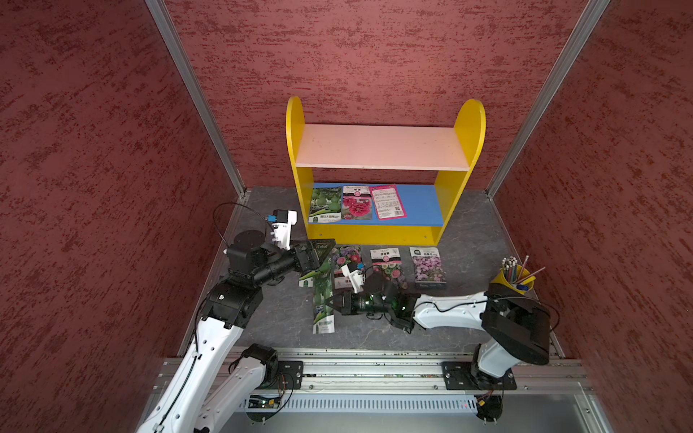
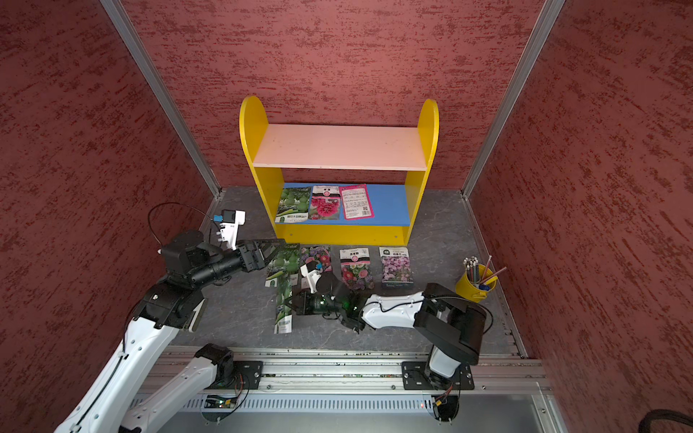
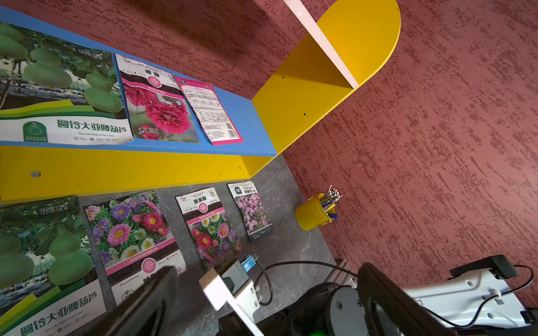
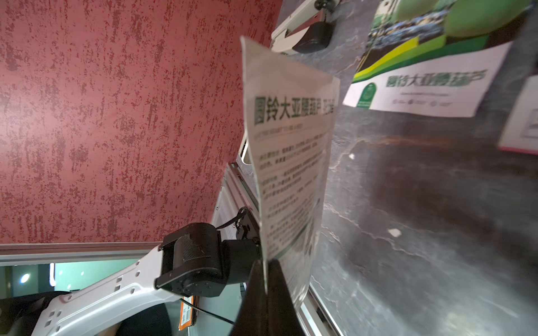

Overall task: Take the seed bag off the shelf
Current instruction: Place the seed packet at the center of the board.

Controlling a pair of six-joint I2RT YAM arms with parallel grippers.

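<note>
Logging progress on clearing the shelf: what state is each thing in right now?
Left gripper: open, empty.
Right gripper: shut on held bag.
Held bag: standing on edge, not flat.
Shelf: upright.
Shelf bags: three, flat on blue board.
Table bags: four, flat, face up.
Pencil cup: upright, holding pencils.

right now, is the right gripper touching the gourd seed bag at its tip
Touching. In the right wrist view the right gripper is shut on the edge of the gourd seed bag, no gap.
</note>
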